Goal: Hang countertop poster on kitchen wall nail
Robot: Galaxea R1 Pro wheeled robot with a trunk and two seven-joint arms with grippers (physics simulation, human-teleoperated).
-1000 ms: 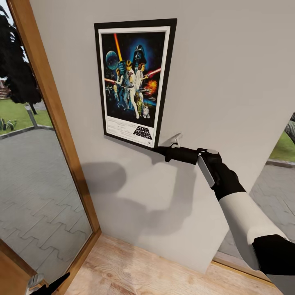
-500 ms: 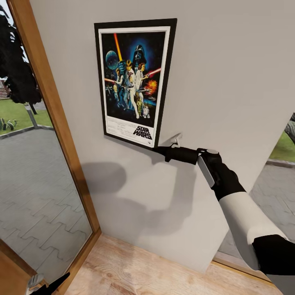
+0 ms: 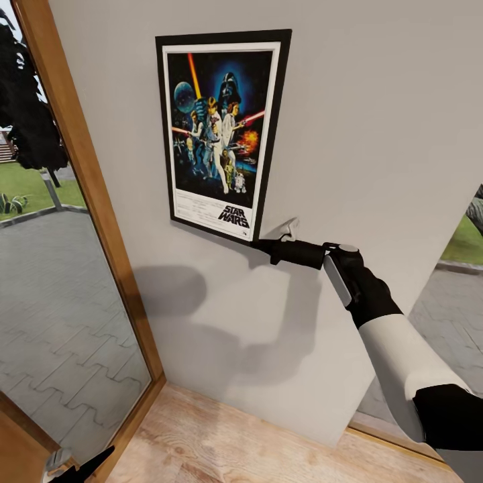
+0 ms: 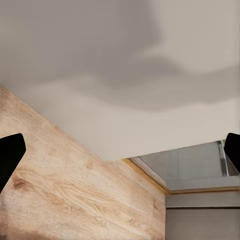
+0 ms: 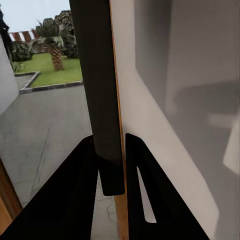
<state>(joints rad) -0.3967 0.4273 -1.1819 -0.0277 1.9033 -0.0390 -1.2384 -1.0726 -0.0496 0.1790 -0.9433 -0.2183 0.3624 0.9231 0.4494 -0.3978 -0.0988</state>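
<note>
One poster [image 3: 221,134] lies flat against the pale wall [image 3: 376,121] in the head view, slightly tilted, beside a wooden window frame [image 3: 87,181]; the right gripper [image 3: 263,245] pinches its lower right corner; at the left wrist, the left gripper [image 4: 120,150] stands spread over wood floor [image 4: 65,200]; at the right wrist, both fingers [image 5: 82,195] clamp the poster's dark edge [image 5: 100,90].

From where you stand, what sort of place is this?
Probably a room inside a house, at an outer wall: a pale wall holding the poster, a wood floor, and a wood-framed window facing a paved yard.
</note>
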